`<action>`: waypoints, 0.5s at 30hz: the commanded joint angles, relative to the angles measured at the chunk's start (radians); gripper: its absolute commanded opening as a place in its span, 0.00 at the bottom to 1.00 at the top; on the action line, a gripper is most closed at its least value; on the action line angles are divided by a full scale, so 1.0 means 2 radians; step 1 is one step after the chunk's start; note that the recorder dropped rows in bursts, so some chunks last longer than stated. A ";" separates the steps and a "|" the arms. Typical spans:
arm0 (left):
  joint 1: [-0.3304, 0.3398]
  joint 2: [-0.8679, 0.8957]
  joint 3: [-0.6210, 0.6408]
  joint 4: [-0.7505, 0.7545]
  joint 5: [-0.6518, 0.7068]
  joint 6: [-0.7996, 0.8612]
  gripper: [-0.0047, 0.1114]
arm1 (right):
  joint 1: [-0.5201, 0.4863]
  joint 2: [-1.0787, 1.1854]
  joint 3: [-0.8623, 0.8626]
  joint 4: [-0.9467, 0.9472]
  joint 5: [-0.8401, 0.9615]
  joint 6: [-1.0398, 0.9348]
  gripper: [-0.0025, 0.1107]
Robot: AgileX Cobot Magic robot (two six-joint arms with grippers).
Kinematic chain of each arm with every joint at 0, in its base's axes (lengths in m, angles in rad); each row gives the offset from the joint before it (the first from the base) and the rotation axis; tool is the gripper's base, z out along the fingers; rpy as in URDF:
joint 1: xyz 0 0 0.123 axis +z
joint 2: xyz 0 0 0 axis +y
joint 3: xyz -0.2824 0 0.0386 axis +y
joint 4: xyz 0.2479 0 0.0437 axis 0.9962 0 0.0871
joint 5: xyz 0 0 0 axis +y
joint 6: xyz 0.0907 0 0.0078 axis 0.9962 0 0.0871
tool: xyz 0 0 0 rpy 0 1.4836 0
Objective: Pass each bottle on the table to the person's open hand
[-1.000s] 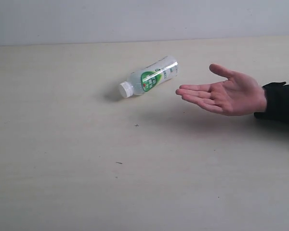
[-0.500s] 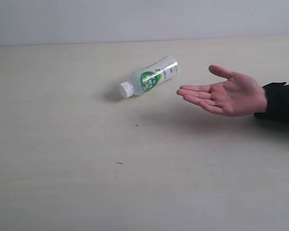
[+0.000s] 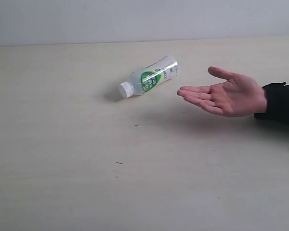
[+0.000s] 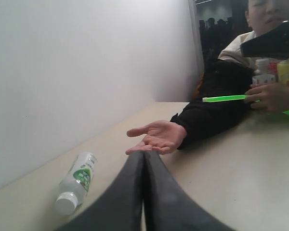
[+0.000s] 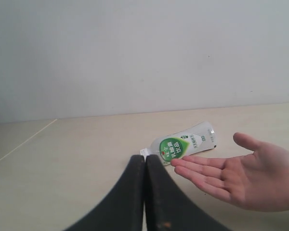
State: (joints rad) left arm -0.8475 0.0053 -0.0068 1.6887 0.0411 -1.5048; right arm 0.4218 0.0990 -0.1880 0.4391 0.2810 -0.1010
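From the outside, a clear bottle (image 3: 149,77) with a green-and-white label lies on its side on the pale counter (image 3: 62,168), white cap pointing left. Near its base, apart from it, a person's open hand (image 3: 226,94) hovers palm up, reaching out of a black sleeve (image 3: 279,101); neither arm shows here. In the left wrist view, the left end effector (image 4: 144,155) has its two dark fingers pressed together with nothing between them. The bottle lies beyond it near the wall (image 4: 86,62). Farther back the person's other hand (image 4: 272,96) holds a green stick (image 4: 224,98), with other bottles (image 4: 263,72) just beside it. In the right wrist view, the right end effector (image 5: 145,159) is likewise closed tight and empty, the bottle and open palm lying just past its tips.
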 commanded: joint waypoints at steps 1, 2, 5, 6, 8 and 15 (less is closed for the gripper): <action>0.001 -0.003 -0.004 -0.047 0.016 -0.052 0.04 | -0.002 -0.003 0.001 0.000 -0.007 -0.002 0.02; 0.001 -0.003 -0.004 -0.060 0.016 -0.056 0.04 | -0.002 -0.003 0.001 0.000 -0.007 -0.002 0.02; 0.001 -0.003 -0.004 -0.080 0.014 -0.058 0.04 | -0.002 -0.003 0.001 0.000 -0.007 -0.002 0.02; 0.001 -0.003 -0.004 -0.082 0.012 -0.063 0.04 | -0.002 -0.003 0.001 0.000 -0.007 -0.002 0.02; 0.001 -0.003 -0.004 -0.084 -0.004 -0.101 0.04 | -0.002 -0.003 0.001 0.000 -0.007 -0.002 0.02; 0.001 -0.003 -0.004 -0.445 -0.031 0.229 0.04 | -0.002 -0.003 0.001 0.000 -0.007 -0.002 0.02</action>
State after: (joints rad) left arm -0.8475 0.0053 -0.0068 1.1211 -0.0373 -1.3761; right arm 0.4218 0.0990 -0.1880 0.4391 0.2810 -0.1010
